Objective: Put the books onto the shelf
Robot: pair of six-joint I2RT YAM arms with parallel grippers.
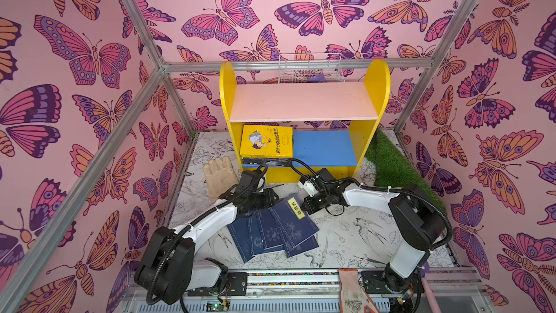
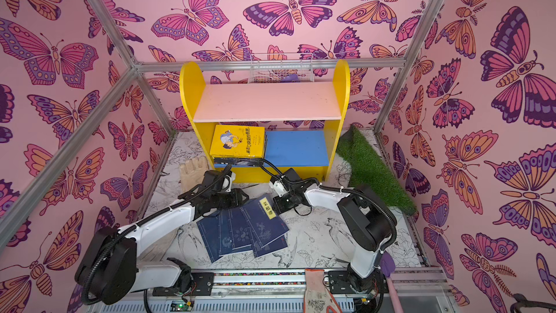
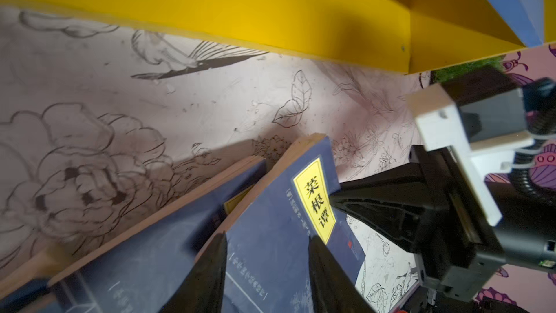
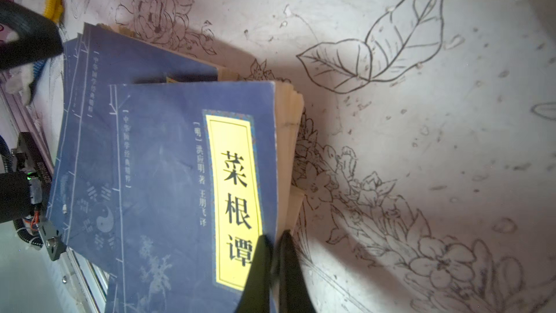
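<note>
The shelf [image 1: 301, 100] [image 2: 264, 100] stands at the back, with a stack of books topped by a yellow one [image 1: 266, 141] [image 2: 239, 141] on the left of its blue lower board. Several navy books [image 1: 264, 236] [image 2: 234, 233] lie fanned on the table. My right gripper [image 4: 275, 236] [image 1: 303, 207] [image 3: 334, 198] is shut on the page edge of the top navy book [image 4: 180, 176] [image 1: 296, 221] [image 3: 270, 236], beside its yellow label. My left gripper [image 3: 269, 237] [image 1: 269, 200] is open, its fingertips apart over that same cover.
A beige glove [image 1: 219, 176] [image 2: 192, 173] lies left of the shelf. A white wire basket [image 1: 310, 69] hangs behind the shelf. Green turf [image 1: 394, 161] runs along the right wall. Another glove [image 1: 352, 290] drapes over the front rail.
</note>
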